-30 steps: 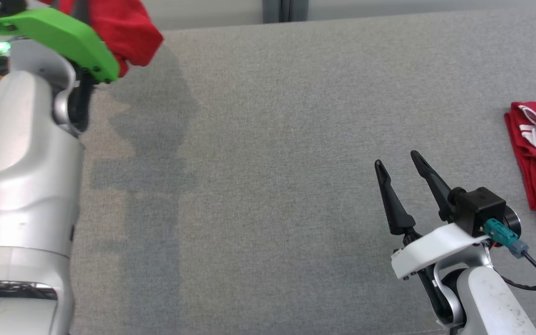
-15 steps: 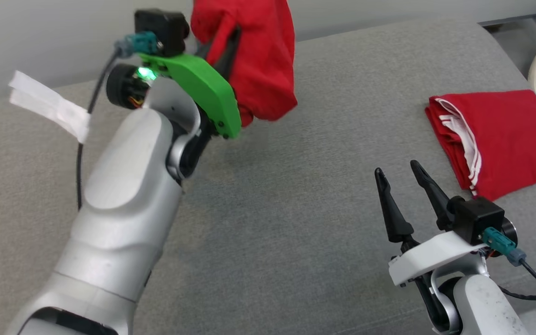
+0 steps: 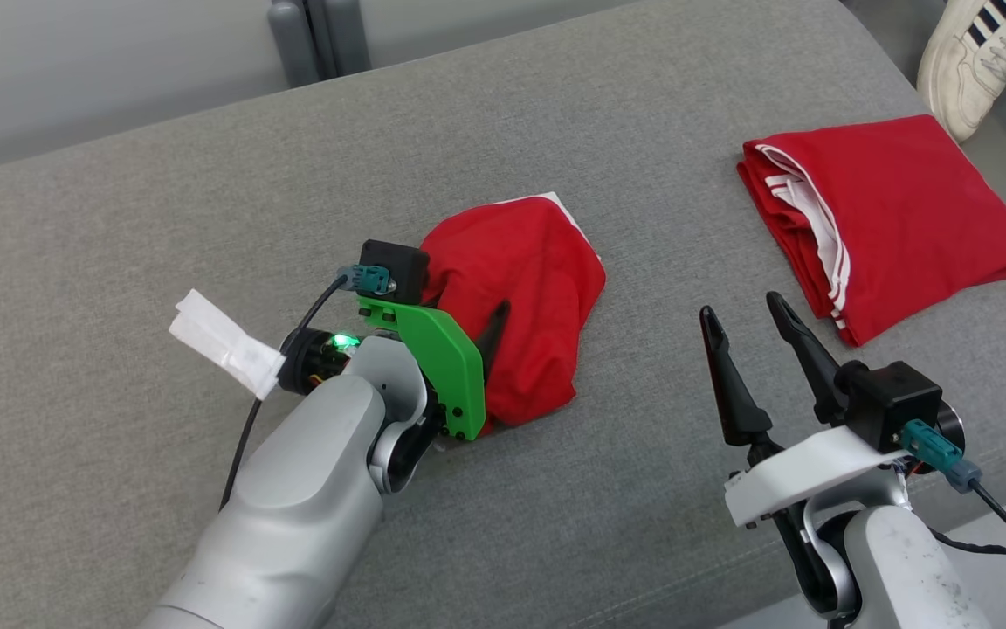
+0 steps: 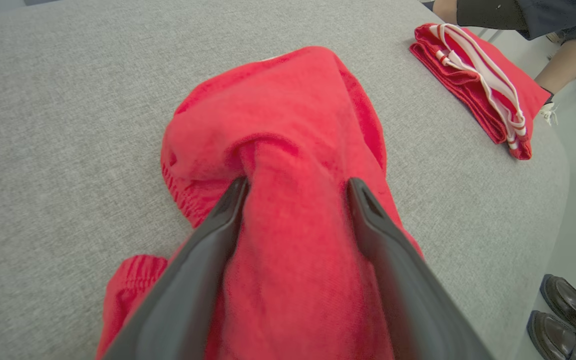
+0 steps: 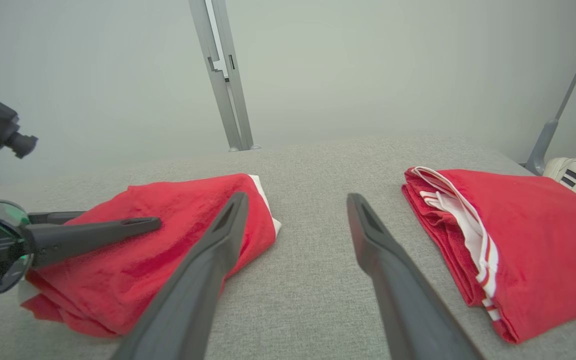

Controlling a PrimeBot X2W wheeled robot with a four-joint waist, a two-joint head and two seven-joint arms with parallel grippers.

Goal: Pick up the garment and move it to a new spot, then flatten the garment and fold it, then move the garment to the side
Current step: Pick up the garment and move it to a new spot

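Observation:
A crumpled red garment (image 3: 520, 288) lies in a heap on the grey padded surface (image 3: 643, 157), near the middle. My left gripper (image 3: 478, 301) rests on its near side, jaws apart, and red cloth (image 4: 278, 100) bulges up between the two dark fingers (image 4: 218, 225). The right wrist view has the same heap (image 5: 178, 210) with my left gripper (image 5: 118, 222) lying over it. My right gripper (image 3: 740, 306) hovers open and holding nothing at the lower right, between the heap and a folded red garment; its fingertips (image 5: 238, 205) point across the bare surface.
A neatly folded red garment with white stripes (image 3: 896, 201) lies at the right edge. A person's white shoe (image 3: 974, 52) is beyond that corner; dark shoes (image 4: 568, 310) stand on the floor. A grey post (image 3: 302, 35) rises behind. The surface's right edge drops off.
The head camera has swung right. My left arm came down from holding the garment in the air, and the garment now lies on the surface with the fingers spread. The right gripper moved a short way.

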